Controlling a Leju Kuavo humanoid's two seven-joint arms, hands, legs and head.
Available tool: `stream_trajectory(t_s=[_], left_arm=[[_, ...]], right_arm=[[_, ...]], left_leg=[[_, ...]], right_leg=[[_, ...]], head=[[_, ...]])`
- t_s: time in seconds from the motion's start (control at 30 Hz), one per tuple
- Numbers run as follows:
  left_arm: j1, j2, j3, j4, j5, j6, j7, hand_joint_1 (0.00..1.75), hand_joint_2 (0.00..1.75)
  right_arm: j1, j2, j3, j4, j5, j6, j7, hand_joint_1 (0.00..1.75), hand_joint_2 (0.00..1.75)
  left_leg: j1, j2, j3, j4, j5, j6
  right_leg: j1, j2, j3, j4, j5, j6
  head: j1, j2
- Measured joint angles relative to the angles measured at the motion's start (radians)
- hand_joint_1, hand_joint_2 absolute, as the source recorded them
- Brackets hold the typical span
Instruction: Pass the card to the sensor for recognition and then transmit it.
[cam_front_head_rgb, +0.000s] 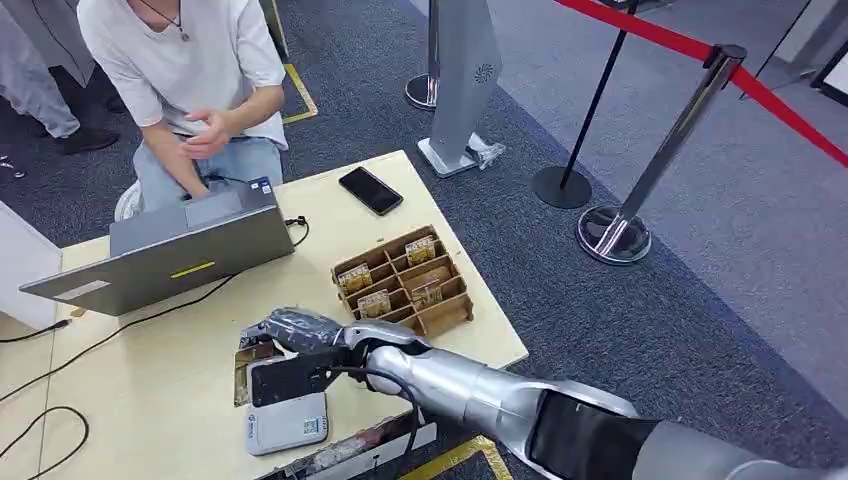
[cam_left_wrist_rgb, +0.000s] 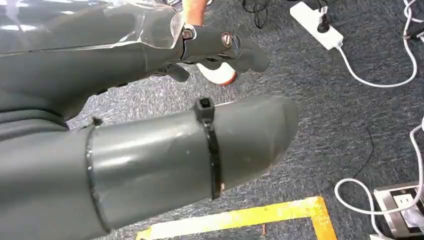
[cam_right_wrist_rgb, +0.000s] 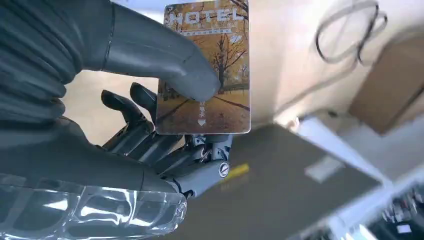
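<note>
- Head view: your right hand (cam_front_head_rgb: 292, 332) reaches across the worktop (cam_front_head_rgb: 160, 400) from the right and hangs just above the sensor (cam_front_head_rgb: 285, 405), the small white reader near the worktop's front edge. The card (cam_front_head_rgb: 256, 352) is mostly hidden under the hand; you see only a sliver of it, low and just over the reader's far left corner. Judge the reader as lying directly beneath the hand and a little toward you, so the coming move is mainly a short lowering, not a reach sideways. The card box (cam_front_head_rgb: 405, 282) sits well apart to the right and behind, and the laptop (cam_front_head_rgb: 170, 250) and a seated person (cam_front_head_rgb: 185, 90) are farther back.
- Left wrist view: your left hand (cam_left_wrist_rgb: 220, 50) hangs beside the body over carpet, fingers loosely apart and grasping nothing. It is far from the reader; the right hand is the one to use.
- Right wrist view: the right hand (cam_right_wrist_rgb: 165, 120) pinches the card (cam_right_wrist_rgb: 212, 95) between the thumb and the fingers (cam_right_wrist_rgb: 135, 127) behind it. The card's long axis runs across the thumb, its printed face toward the camera, and roughly half of it stands free beyond the thumb. You cannot tell from here how flat it lies to the reader's top.
</note>
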Motion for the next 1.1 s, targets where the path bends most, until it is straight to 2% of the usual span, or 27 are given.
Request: stream_trajectory(t_s=[0.07, 0.17, 0.33, 0.5, 0.63, 0.73, 0.93, 1.1], left_arm=[[0.001, 0.000, 0.005, 0.000, 0.002, 0.001, -0.007, 0.00, 0.00], [0.004, 0.000, 0.008, 0.000, -0.005, 0.001, -0.010, 0.00, 0.00], [0.000, -0.001, 0.008, 0.000, -0.040, -0.003, 0.003, 0.00, 0.00], [-0.010, -0.002, 0.003, 0.000, -0.076, -0.017, 0.025, 0.00, 0.00], [-0.014, -0.003, -0.004, 0.000, -0.097, -0.021, 0.035, 0.00, 0.00], [-0.018, -0.005, -0.005, 0.000, -0.109, -0.028, 0.037, 0.00, 0.00], [-0.027, -0.007, -0.005, 0.000, -0.114, -0.028, 0.042, 0.00, 0.00], [-0.027, -0.007, -0.004, 0.000, -0.111, -0.026, 0.035, 0.00, 0.00]], right_arm=[[0.002, -0.005, -0.022, -0.032, 0.051, -0.077, 0.000, 1.75, 1.75], [0.003, -0.012, -0.060, -0.086, 0.180, -0.243, 0.010, 1.75, 1.75], [0.005, -0.023, -0.121, -0.146, 0.452, -0.507, 0.077, 1.75, 1.75], [0.001, -0.027, -0.177, -0.140, 0.747, -0.709, 0.163, 1.75, 1.75], [0.000, -0.026, -0.238, -0.132, 0.986, -0.731, 0.202, 1.75, 1.75], [-0.004, -0.014, -0.296, -0.123, 1.107, -0.731, 0.224, 1.75, 1.75], [-0.047, 0.004, -0.329, -0.048, 1.206, -0.731, 0.287, 1.75, 1.75], [-0.086, 0.021, -0.324, 0.037, 1.208, -0.731, 0.328, 1.75, 1.75]], left_leg=[[0.000, 0.000, 0.000, 0.000, 0.000, 0.000], [0.000, 0.000, 0.000, 0.000, 0.000, 0.000], [0.000, 0.000, 0.000, 0.000, 0.000, 0.000], [0.000, 0.000, 0.000, 0.000, 0.000, 0.000], [0.000, 0.000, 0.000, 0.000, 0.000, 0.000], [0.000, 0.000, 0.000, 0.000, 0.000, 0.000], [0.000, 0.000, 0.000, 0.000, 0.000, 0.000], [0.000, 0.000, 0.000, 0.000, 0.000, 0.000]], right_leg=[[0.000, 0.000, 0.000, 0.000, 0.000, 0.000], [0.000, 0.000, 0.000, 0.000, 0.000, 0.000], [0.000, 0.000, 0.000, 0.000, 0.000, 0.000], [0.000, 0.000, 0.000, 0.000, 0.000, 0.000], [0.000, 0.000, 0.000, 0.000, 0.000, 0.000], [0.000, 0.000, 0.000, 0.000, 0.000, 0.000], [0.000, 0.000, 0.000, 0.000, 0.000, 0.000], [0.000, 0.000, 0.000, 0.000, 0.000, 0.000]], head=[[0.000, 0.000], [0.000, 0.000], [0.000, 0.000], [0.000, 0.000], [0.000, 0.000], [0.000, 0.000], [0.000, 0.000], [0.000, 0.000]])
